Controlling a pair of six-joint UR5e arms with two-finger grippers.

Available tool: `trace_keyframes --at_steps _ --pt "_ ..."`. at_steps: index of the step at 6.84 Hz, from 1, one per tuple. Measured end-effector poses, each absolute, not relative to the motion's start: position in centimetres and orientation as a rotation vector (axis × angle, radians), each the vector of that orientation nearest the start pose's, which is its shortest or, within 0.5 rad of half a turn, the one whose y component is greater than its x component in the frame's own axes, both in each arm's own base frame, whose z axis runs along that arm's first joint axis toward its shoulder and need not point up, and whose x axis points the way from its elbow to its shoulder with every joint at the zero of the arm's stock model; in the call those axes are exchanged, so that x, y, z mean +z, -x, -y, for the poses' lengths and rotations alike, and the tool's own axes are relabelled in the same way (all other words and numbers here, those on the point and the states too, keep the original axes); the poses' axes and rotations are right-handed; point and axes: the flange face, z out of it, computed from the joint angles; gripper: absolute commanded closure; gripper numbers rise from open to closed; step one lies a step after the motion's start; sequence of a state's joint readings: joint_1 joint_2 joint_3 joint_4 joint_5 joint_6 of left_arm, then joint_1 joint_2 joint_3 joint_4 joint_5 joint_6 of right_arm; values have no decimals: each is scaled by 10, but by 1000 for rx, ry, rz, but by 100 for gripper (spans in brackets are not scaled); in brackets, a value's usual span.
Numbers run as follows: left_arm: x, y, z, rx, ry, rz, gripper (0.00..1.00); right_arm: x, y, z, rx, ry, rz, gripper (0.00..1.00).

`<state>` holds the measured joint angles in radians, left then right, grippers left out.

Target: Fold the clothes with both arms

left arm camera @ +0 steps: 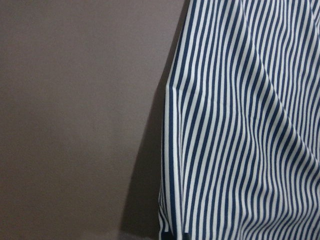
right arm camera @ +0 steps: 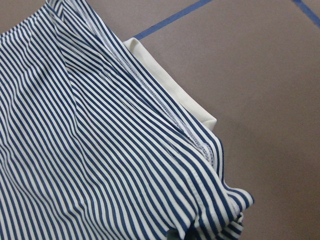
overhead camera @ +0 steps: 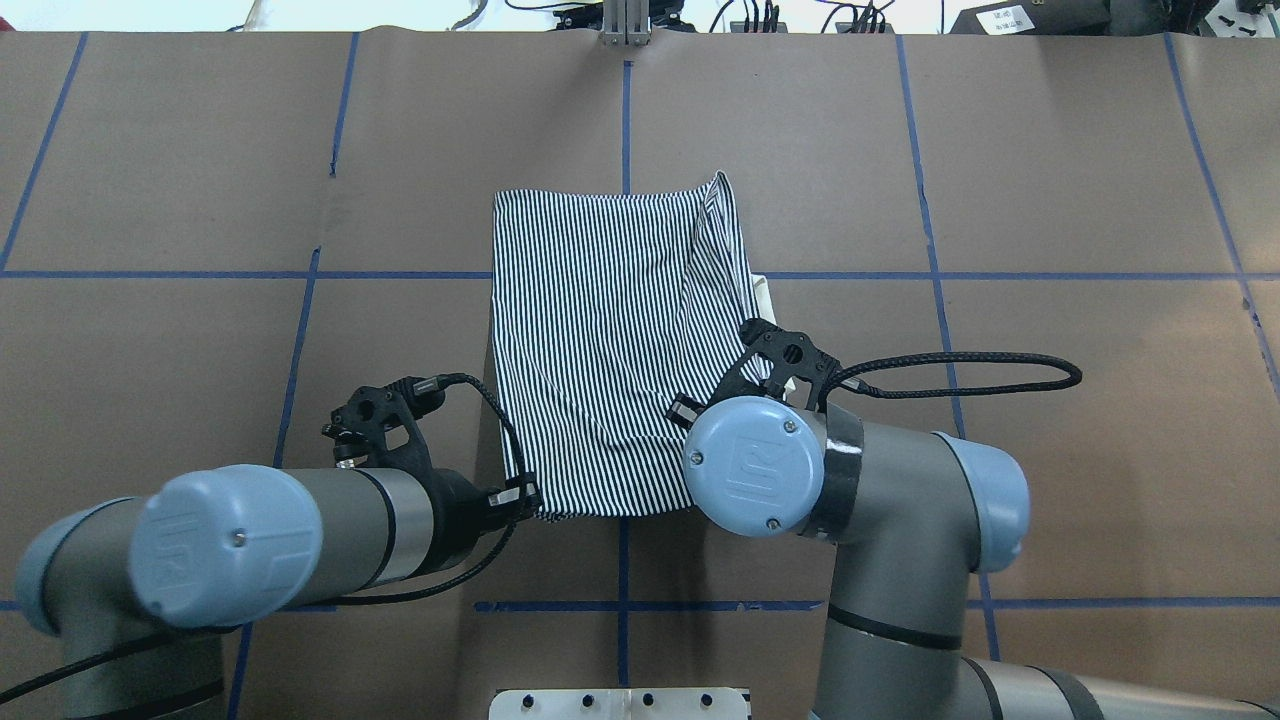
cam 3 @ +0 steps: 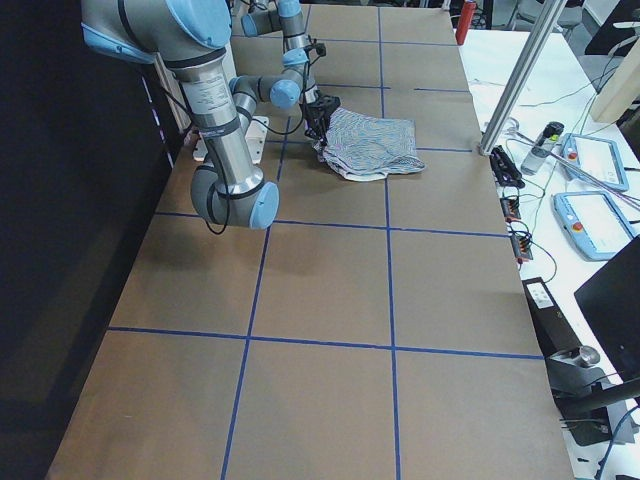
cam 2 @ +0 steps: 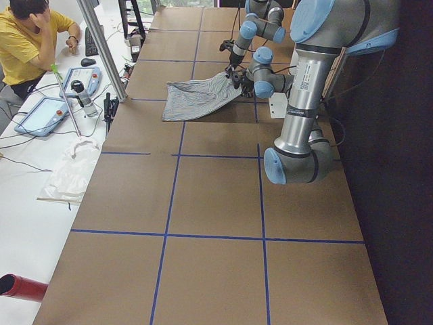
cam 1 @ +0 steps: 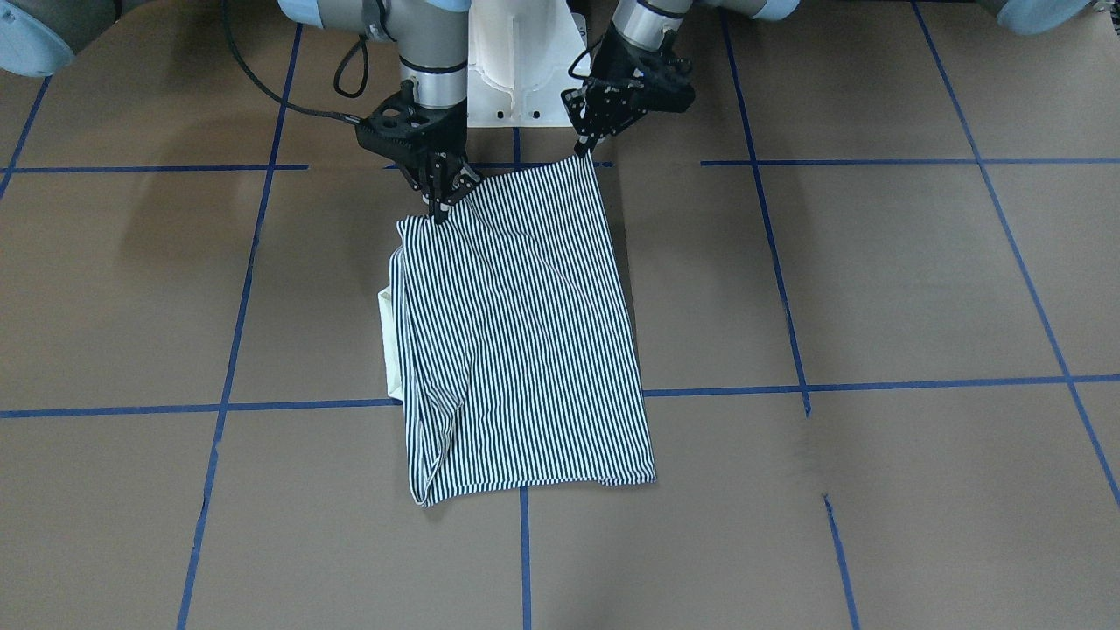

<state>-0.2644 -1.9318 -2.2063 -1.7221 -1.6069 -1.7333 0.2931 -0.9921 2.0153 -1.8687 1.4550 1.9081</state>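
The striped polo shirt (cam 1: 525, 332) lies folded into a rough rectangle on the brown table (cam 1: 875, 280), its cream collar (cam 1: 389, 341) peeking out on one side. My left gripper (cam 1: 584, 150) pinches the shirt's near corner; in the overhead view the left gripper (overhead camera: 525, 497) sits at the shirt's (overhead camera: 600, 330) bottom-left corner. My right gripper (cam 1: 437, 208) is shut on the other near corner, where the fabric bunches. The left wrist view shows the shirt's edge (left arm camera: 240, 140). The right wrist view shows the striped cloth (right arm camera: 90, 150) and the collar (right arm camera: 170, 95).
The white pedestal base (cam 1: 516, 61) stands just behind both grippers. Blue tape lines (cam 1: 787, 315) grid the table. A person in a yellow shirt (cam 2: 24, 40) sits at a side bench with control pendants (cam 2: 44, 115). A metal post (cam 3: 520, 80) stands at the table's far edge.
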Motion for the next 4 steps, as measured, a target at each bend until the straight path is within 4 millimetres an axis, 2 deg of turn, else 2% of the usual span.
trace_keyframes --at_steps 1,2,3,4 --pt "159 -412 243 -347 -10 -1144 100 174 491 286 640 -80 749 100" --pt "148 -392 235 -337 8 -1130 100 164 479 271 634 -66 752 100" --pt "149 -391 234 -330 14 -1104 100 161 480 264 629 -59 746 100" --pt "156 -401 242 -322 -1 -1069 100 161 488 266 628 -61 734 100"
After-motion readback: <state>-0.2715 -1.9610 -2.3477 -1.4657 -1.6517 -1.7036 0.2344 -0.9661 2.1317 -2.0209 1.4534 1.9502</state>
